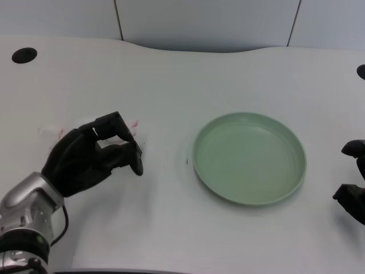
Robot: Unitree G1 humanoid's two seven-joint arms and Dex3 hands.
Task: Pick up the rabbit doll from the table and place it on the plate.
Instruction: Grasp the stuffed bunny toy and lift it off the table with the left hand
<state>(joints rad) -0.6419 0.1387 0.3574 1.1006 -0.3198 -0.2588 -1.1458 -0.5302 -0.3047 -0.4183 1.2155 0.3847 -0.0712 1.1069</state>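
Observation:
The white rabbit doll (52, 131) lies on the table at the left, hard to make out against the white top, with pink marks showing at its ends. My left hand (94, 153) covers most of it, but hangs in the air above the table and doesn't grip the doll. The doll looks to be still down on the table. The pale green plate (199, 165) sits empty to the right of centre, about a hand's width from my left hand.
My right hand (352, 188) hovers at the right edge, just past the plate. A black round hole (24, 55) sits in the table's far left corner, another (361, 71) at the far right. The table's back edge curves inward behind the plate.

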